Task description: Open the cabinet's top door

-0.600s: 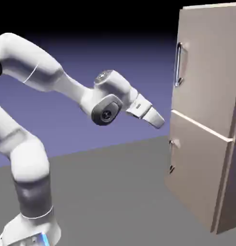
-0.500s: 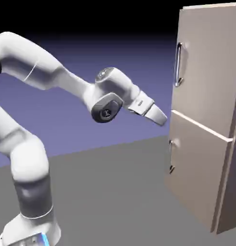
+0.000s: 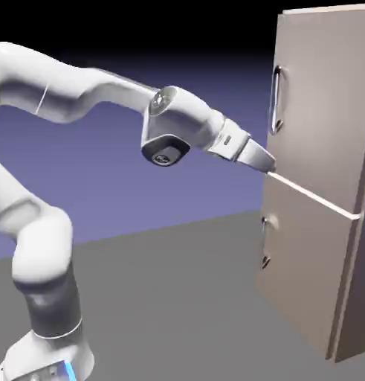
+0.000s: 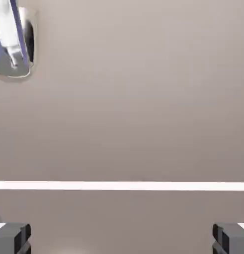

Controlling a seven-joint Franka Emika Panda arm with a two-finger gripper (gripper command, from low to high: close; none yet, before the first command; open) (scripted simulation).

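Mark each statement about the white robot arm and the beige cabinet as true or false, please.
1. The long silver bar handle is on the upper beige door. True.
2. The upper door is wide open. False: it is shut.
3. The two-finger gripper is open. True.
4. The gripper holds the long handle. False: nothing is between its fingers, and the handle is off to one side.
5. The pale seam separates the upper door and lower door. True.

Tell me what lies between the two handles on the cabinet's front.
In the exterior view, the pale seam lies between the upper handle and the lower handle, with bare door panel above and below it.
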